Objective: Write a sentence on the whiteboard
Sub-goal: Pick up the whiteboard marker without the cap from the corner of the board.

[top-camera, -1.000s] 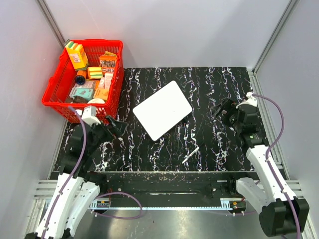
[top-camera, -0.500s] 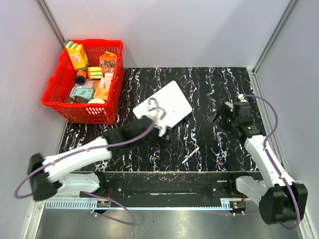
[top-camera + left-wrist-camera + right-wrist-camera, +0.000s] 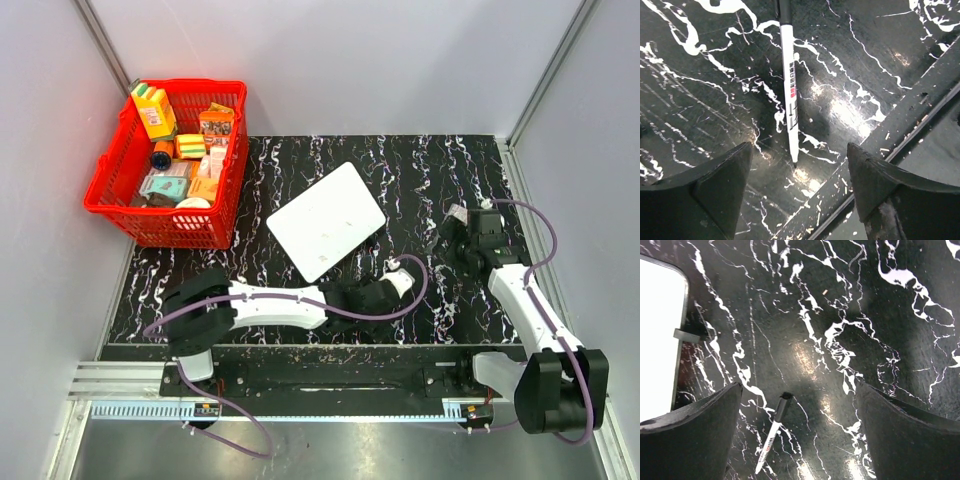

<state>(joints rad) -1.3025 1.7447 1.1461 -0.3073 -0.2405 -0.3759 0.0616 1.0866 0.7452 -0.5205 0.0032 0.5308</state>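
Observation:
The whiteboard lies flat and tilted mid-table, its face blank, with no sentence on it; its edge shows at left in the right wrist view. A white marker with a black cap lies on the black marble near the front edge. My left gripper hangs open just above its tip end, one jaw on each side. From above, the left gripper covers the marker. My right gripper stands open and empty at the right, with the marker lying away to its left.
A red basket full of small boxes and packets stands at the back left. The table's front lip and metal rail run just in front of the marker. Grey walls close in on both sides.
My left arm has swung from the whiteboard's near corner down and right to the marker by the front edge, its jaws a little narrower. The right gripper has barely shifted.

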